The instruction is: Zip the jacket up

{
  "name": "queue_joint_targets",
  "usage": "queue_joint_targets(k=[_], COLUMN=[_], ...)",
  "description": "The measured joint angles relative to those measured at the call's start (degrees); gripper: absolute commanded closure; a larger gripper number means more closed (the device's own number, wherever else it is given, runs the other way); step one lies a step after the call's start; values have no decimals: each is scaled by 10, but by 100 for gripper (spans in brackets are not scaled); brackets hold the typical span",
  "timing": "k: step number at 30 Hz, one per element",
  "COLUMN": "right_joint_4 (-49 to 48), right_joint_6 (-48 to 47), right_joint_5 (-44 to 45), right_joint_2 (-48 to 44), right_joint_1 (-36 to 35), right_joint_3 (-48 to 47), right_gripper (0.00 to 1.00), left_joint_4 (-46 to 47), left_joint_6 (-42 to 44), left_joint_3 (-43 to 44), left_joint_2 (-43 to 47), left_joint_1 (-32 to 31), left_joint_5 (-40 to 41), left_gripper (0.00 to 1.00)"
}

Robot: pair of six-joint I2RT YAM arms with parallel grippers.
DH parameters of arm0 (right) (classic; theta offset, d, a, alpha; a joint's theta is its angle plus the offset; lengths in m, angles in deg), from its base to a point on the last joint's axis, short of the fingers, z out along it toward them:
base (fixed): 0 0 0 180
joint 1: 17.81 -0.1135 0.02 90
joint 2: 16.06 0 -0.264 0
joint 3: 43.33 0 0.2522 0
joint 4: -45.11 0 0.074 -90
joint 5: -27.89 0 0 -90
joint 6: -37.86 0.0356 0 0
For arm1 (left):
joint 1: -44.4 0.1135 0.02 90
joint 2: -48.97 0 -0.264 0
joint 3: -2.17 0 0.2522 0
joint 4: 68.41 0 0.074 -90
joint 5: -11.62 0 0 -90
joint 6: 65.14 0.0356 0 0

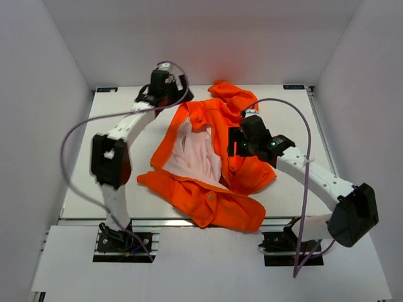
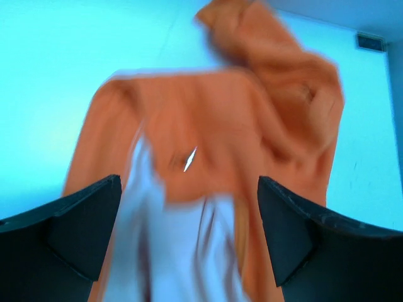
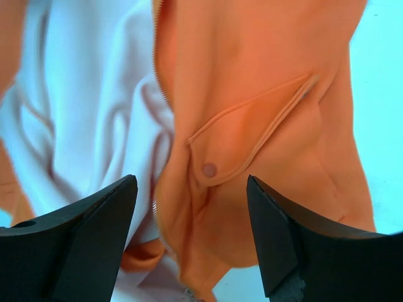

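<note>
The orange jacket [image 1: 217, 207] lies unzipped on the table, its pale lining [image 1: 195, 154] showing between the two front panels. My left gripper [image 1: 169, 95] hovers open at the collar end. In the left wrist view the jacket [image 2: 252, 132] is blurred beyond that gripper [image 2: 189, 214], with nothing between the fingers. My right gripper [image 1: 234, 146] is over the right front panel, open. The right wrist view shows this gripper [image 3: 192, 214] above a pocket flap with a snap [image 3: 209, 169]. The zipper teeth [image 3: 160, 82] run along the panel's edge beside the lining [image 3: 82, 100].
White walls enclose the table [image 1: 82, 189] on three sides. Purple cables [image 1: 306, 182] loop from both arms. The right sleeve or hood bunches up at the back [image 1: 228, 94]. One front panel lies toward the near edge.
</note>
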Motion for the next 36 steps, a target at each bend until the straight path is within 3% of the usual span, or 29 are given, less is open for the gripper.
queue_joint_targets(k=[4, 7, 12, 19, 22, 23, 28, 29, 36], right_joint_4=[8, 9, 3, -27, -33, -34, -38, -42, -51], right_joint_6=[-17, -28, -34, -35, -35, -35, -35, -34, -33], right_joint_5=[11, 17, 14, -2, -2, -2, -5, -6, -9], right_joint_2=[38, 67, 111, 116, 115, 114, 92, 84, 25], right_joint_1=[14, 22, 26, 26, 26, 26, 26, 26, 26], right_joint_3=[-12, -12, -9, 40, 71, 81, 123, 132, 170], right_gripper=[16, 14, 12, 11, 11, 11, 12, 12, 13], left_joint_4=[-15, -52, -162, -207, -205, -204, -188, -188, -196], left_joint_6=[-28, -61, -123, -163, -167, -167, -171, -168, -150], left_joint_3=[-219, -317, -401, -482, -474, -471, -444, -435, -359], left_joint_2=[229, 325, 313, 254, 233, 230, 204, 197, 147], left_joint_1=[3, 3, 3, 3, 3, 3, 3, 3, 1], left_joint_5=[54, 88, 144, 153, 155, 156, 162, 165, 193], left_gripper=[2, 2, 2, 5, 20, 33, 82, 100, 100])
